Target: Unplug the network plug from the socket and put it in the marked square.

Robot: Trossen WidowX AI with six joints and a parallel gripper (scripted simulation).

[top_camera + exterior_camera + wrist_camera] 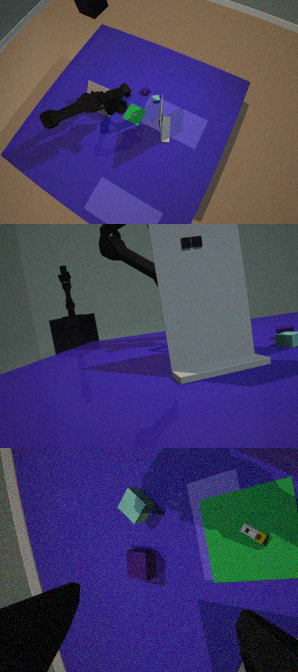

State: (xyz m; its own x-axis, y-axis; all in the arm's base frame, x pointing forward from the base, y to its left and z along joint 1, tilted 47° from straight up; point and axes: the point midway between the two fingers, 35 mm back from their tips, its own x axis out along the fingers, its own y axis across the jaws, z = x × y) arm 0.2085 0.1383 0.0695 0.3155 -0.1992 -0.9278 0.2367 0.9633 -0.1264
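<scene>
The small white-and-orange network plug [134,115] [254,533] lies on the table, wholly inside the flat green marked square [128,114] [227,568]. The square holds the plug and nothing else. My black two-fingered gripper [160,605] is apart from the plug; fingers spread wide, nothing between them. My black arm [90,103] [137,262] reaches over the blue table top [127,54] [102,408] [95,558]. Near the square: a dark purple block [144,91] [284,329] [141,564] and a pale mint-green block [156,98] [287,339] [134,505], apart from each other. The upright pale grey panel [161,111] [205,300] stands on its flat foot, well apart from my gripper. Socket contents: none seen; its dark openings on the panel look empty.
</scene>
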